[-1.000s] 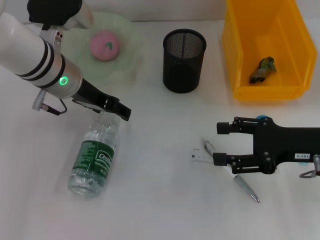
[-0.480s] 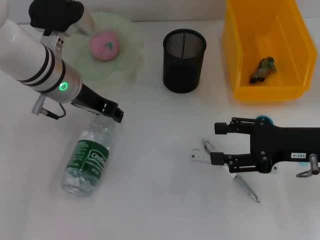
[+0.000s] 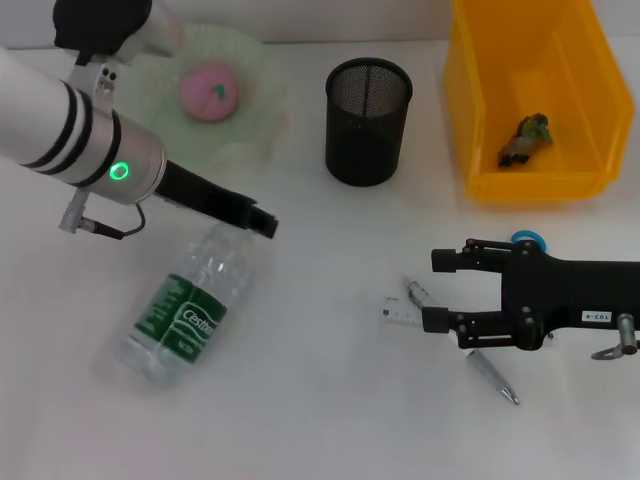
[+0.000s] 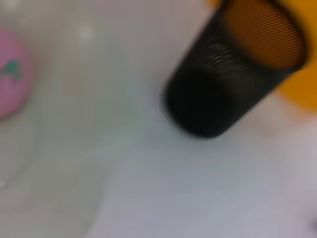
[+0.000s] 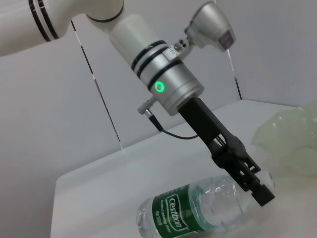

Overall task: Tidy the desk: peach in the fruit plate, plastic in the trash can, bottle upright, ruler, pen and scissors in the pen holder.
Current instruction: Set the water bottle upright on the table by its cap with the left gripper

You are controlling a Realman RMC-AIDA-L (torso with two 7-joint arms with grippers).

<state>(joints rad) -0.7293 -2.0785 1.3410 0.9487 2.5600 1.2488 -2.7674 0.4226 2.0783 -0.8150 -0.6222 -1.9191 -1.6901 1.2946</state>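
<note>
The clear water bottle (image 3: 185, 305) with a green label lies tilted on the white table. My left gripper (image 3: 255, 222) is shut on its neck; the right wrist view shows the same grip (image 5: 257, 184) on the bottle (image 5: 193, 213). The pink peach (image 3: 210, 90) sits in the green fruit plate (image 3: 255, 75). The black mesh pen holder (image 3: 368, 120) stands at the back centre. My right gripper (image 3: 440, 290) is open, low over the ruler (image 3: 398, 313) and the pen (image 3: 492, 377). A blue scissors handle (image 3: 525, 238) peeks out behind it.
A yellow bin (image 3: 480, 150) at the back right holds a crumpled plastic wrapper (image 3: 525, 138). The left wrist view shows the peach (image 4: 10, 79), the pen holder (image 4: 228, 84) and the bin's edge (image 4: 299, 87).
My left gripper has moved right with the bottle's neck, and the bottle has swung so its base points more to the lower left. The right arm has hardly moved.
</note>
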